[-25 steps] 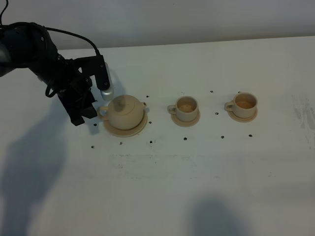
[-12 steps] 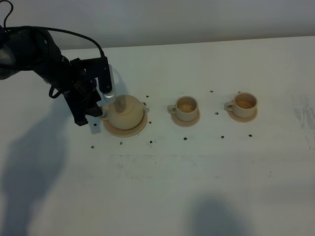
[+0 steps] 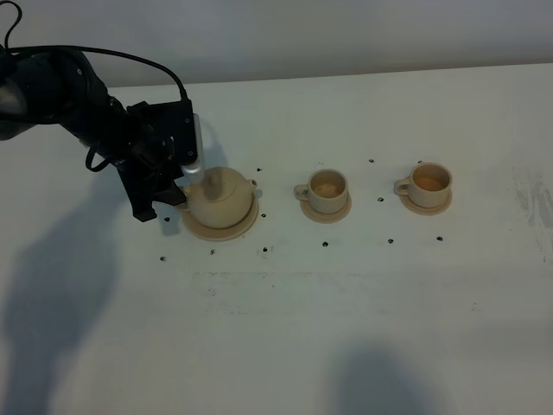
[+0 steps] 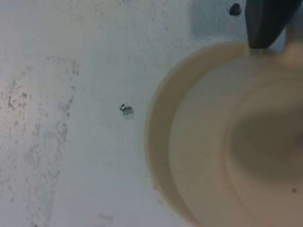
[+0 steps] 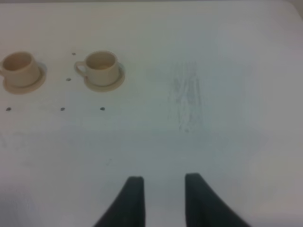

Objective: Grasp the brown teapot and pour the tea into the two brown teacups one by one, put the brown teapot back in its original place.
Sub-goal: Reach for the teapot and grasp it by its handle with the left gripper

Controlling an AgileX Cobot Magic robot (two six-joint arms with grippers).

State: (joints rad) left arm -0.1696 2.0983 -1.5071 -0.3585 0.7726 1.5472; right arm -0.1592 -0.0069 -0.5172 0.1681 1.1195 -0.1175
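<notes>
The brown teapot (image 3: 221, 197) sits on its wide saucer plate (image 3: 218, 231) at the left of the table. My left gripper (image 3: 179, 185) is open against the pot's handle side, one finger (image 3: 189, 154) behind the handle and one in front, and it hides the handle. In the left wrist view the teapot (image 4: 246, 151) and the plate rim (image 4: 158, 142) fill the right half of the frame, with one dark finger (image 4: 265, 19) at the pot's edge. The two brown teacups (image 3: 328, 186) (image 3: 429, 180) stand on small saucers to the right, also as teacups (image 5: 19, 66) (image 5: 102, 64). My right gripper (image 5: 163, 189) hovers over bare table, fingers a little apart and empty.
Small black marks (image 3: 264, 251) dot the white table (image 3: 346, 311) around the crockery. A scuffed patch (image 5: 187, 99) lies to the right of the cups. The table's far edge (image 3: 346, 76) meets a grey wall. The right arm is outside the exterior view.
My left gripper has slid right, closer to the teapot, until its fingers straddle the handle. The teapot, cups and right gripper have not moved.
</notes>
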